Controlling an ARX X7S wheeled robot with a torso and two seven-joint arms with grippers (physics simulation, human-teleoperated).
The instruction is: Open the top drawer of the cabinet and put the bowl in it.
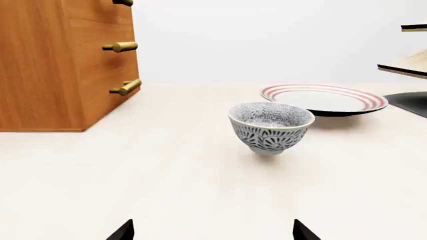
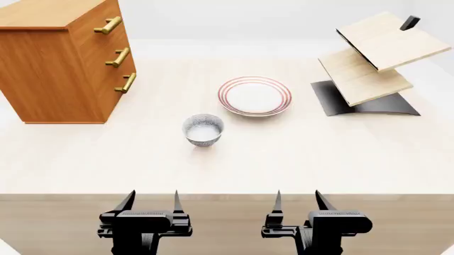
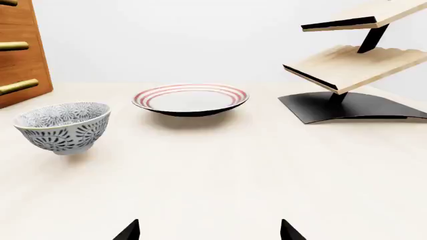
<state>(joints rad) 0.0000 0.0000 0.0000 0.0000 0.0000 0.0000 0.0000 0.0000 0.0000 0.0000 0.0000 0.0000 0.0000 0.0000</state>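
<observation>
On pale table top, near centre, sits the small round deep bowl, white inside, grey-blue speckled pattern outside, upright. Far left: big orange-brown wooden cabinet w/ 3 brass bar handles; top drawer is flush w/ the front, shut. Flat white plate w/ red rings lies just behind-right of bowl, apart from it. Tilted pale wood shelf rack on black base stands far right. Left gripper and right gripper hover at near edge, both spread wide, holding nothing. Bare table btw bowl and cabinet front.
</observation>
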